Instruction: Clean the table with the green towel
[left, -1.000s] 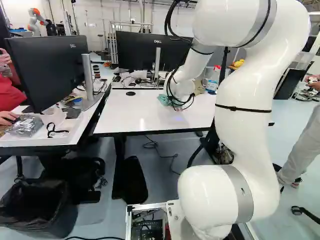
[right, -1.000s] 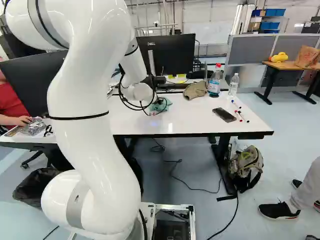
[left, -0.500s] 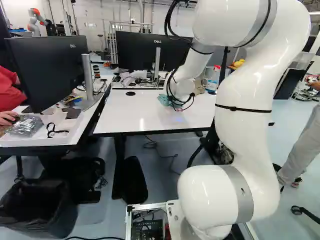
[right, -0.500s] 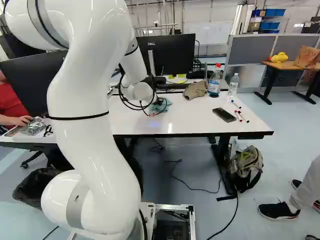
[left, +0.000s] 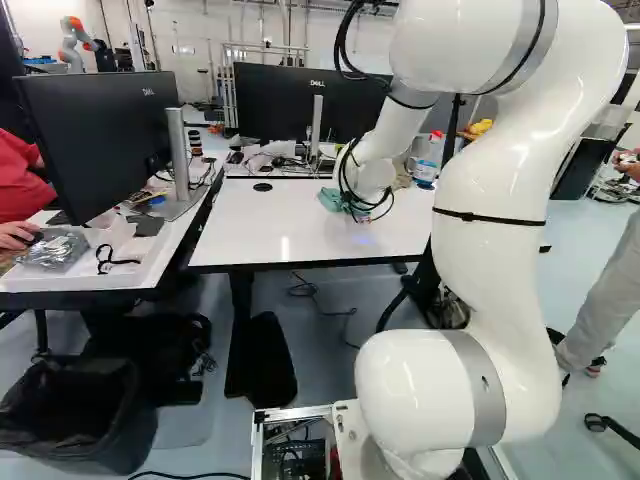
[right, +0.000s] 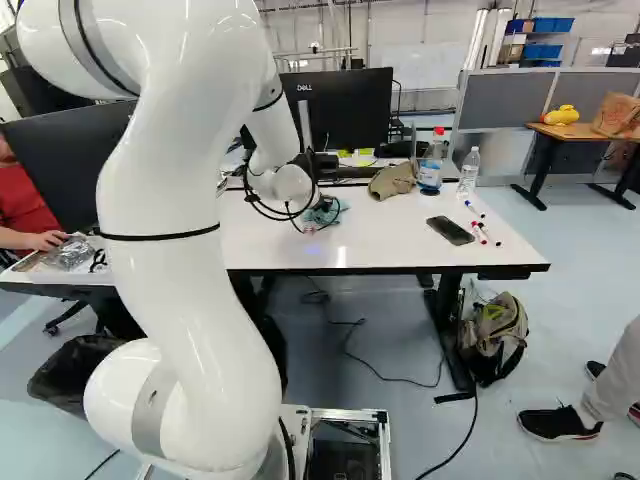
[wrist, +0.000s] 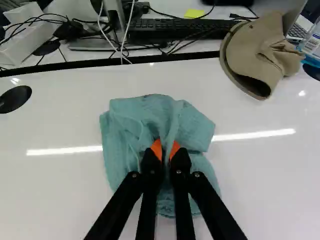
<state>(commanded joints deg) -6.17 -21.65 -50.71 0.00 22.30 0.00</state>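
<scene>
Because the white bench (right: 390, 245) is so wide, the big white arm (right: 165, 240) will need many rubs to clean it, I think. Past the green towel (wrist: 150, 117), on the far side from the arm's base, stands a black monitor (right: 345, 110). The green towel seems to lie bunched up on the bench, right under the claw (wrist: 166, 152). Going by the right base view, the tan hat (wrist: 265, 45) sits right of the towel and a bit behind it. A wide rub that way could shove the hat, or knock over the red-capped bottle (right: 432, 165) beyond it. The black phone (right: 450, 230) and the pens (right: 485, 233), farther right of the towel, could get swept off too. The claw is almost closed, its orange pads pinching just a thin fold of towel. If the cloth drags hard, that fold could slip out, or the hard tips could scrape the bench.
</scene>
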